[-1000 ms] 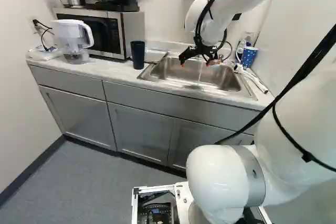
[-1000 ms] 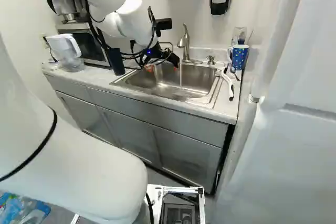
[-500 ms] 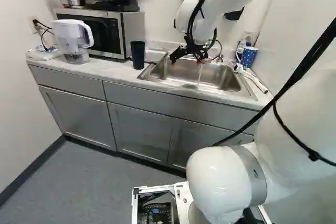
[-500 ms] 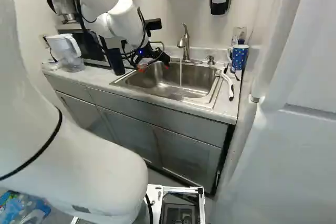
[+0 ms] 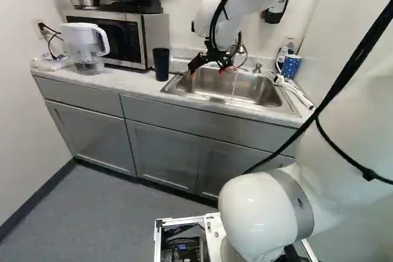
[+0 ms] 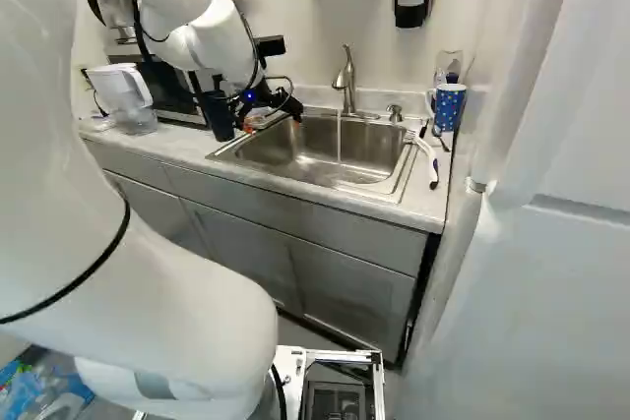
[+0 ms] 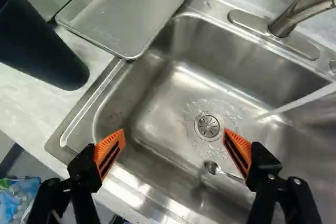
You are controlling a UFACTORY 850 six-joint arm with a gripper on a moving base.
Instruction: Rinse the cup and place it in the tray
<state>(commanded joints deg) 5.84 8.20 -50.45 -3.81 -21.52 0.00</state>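
Over the left part of the sink [image 5: 230, 90], the gripper [image 5: 212, 69] hangs open with nothing in its grasp. In the wrist view the gripper [image 7: 173, 142] has its orange pads wide apart above the basin. The dark cup [image 5: 161, 64] stands upright on the counter just left of the sink; the same cup [image 7: 39, 43] shows in the wrist view, ahead of and beside one finger. A shallow metal tray [image 7: 128, 11] lies by it, its corner over the sink's edge. Water [image 7: 302, 100] runs from the faucet [image 6: 345, 81] into the basin.
A spoon [image 7: 212, 168] lies in the sink near the drain. Right of the sink are a blue spotted mug [image 6: 449, 105] and a white-handled brush [image 6: 429, 159]. A microwave [image 5: 116, 35] and a water pitcher [image 5: 86, 44] stand to the left.
The arm has swung left over the sink, bringing the open gripper closer to the dark cup. The base, cup and running water look unchanged.
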